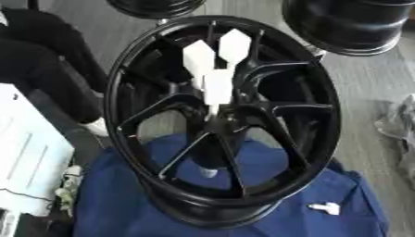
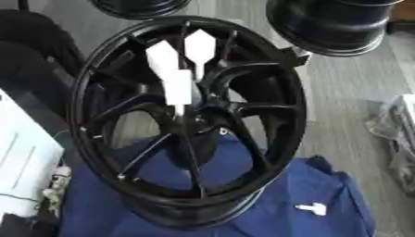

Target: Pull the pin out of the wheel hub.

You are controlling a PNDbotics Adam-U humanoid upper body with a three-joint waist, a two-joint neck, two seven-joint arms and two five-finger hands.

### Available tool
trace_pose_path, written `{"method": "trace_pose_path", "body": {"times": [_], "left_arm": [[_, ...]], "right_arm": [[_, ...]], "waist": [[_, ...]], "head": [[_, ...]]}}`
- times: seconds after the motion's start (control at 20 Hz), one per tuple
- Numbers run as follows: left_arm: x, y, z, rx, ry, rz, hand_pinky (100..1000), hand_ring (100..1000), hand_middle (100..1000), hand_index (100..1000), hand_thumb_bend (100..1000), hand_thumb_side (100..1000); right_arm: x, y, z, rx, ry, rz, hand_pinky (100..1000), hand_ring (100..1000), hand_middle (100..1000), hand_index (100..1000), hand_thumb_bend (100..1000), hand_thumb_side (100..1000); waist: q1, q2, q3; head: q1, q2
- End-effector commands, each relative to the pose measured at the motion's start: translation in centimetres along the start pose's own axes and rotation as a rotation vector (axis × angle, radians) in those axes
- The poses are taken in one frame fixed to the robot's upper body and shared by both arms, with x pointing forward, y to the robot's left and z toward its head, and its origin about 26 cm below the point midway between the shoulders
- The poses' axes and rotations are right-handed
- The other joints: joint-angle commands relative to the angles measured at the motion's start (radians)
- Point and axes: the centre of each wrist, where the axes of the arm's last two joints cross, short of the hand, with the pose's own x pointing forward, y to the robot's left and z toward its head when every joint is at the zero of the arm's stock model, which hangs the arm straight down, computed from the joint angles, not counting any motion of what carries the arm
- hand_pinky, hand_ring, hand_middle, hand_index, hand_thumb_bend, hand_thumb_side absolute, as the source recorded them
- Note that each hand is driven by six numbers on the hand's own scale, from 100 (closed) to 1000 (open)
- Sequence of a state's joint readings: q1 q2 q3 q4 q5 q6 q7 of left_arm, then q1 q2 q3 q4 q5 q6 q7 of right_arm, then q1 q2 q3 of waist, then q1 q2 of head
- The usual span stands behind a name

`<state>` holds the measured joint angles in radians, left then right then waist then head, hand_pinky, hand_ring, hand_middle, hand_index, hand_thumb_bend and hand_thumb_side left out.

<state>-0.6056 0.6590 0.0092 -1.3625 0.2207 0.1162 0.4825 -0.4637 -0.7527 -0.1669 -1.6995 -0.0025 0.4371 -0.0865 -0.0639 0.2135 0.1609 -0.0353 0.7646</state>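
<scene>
Near edge: blue cloth (image 1: 122, 203) over the surface, a small white piece (image 1: 326, 208) loose on it toward the near right corner. White printed sheet (image 1: 28, 162) off the cloth's left edge.

Mid-cloth: black spoked wheel (image 1: 212, 209) face up to the camera, its near rim on the cloth and its far rim past the far edge. Hub (image 1: 217, 118) at its centre.

Pin (image 1: 217, 85): white, with a thin stem (image 2: 177, 111) running down into the hub and three broad white vanes fanned out above. I take this for the pin, and it sits in the hub. Long axis runs from the hub up toward the camera, leaning to the far side, so a pull would go along that line, up and away from the wheel face.

Hands: neither robot hand shows in either view, so how their fingers are set cannot be told. Nothing holds or touches the pin. The hub lies about midway left to right, so neither arm is plainly nearer.

Far side: two more black wheels, one right (image 1: 348, 23), one left (image 1: 154, 5).
</scene>
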Motion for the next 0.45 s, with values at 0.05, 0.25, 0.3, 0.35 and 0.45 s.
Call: {"method": "trace_pose_path", "body": {"times": [0.05,0.25,0.3,0.35,0.45], "left_arm": [[1.3,0.4,-0.5,0.001,-0.038,0.008,755,812,757,759,456,745],[1.4,0.2,-0.4,-0.001,-0.046,0.021,753,809,759,762,455,743],[1.4,0.1,-0.4,0.002,-0.049,0.025,753,809,759,762,455,743],[1.5,0.1,-0.3,0.004,-0.050,0.029,752,806,758,762,456,742],[1.4,0.0,-0.3,0.006,-0.051,0.035,752,805,758,761,456,742]], "right_arm": [[1.5,1.3,-0.5,-0.014,-0.064,-0.100,821,736,691,822,585,350],[1.9,3.9,-1.3,-0.014,-0.086,-0.241,829,762,723,834,493,423],[2.0,4.5,-1.4,-0.014,-0.091,-0.273,830,764,725,836,488,426],[2.1,5.1,-1.5,-0.015,-0.097,-0.303,832,769,730,838,480,432],[2.1,6.2,-1.6,-0.015,-0.107,-0.354,837,780,743,849,496,436]], "waist": [[0.010,-0.021,0.004],[0.013,-0.020,0.007],[0.013,-0.020,0.008],[0.014,-0.019,0.009],[0.014,-0.019,0.011]], "head": [[-0.005,0.005],[-0.006,0.005],[-0.005,0.005],[-0.005,0.005],[-0.006,0.005]]}}
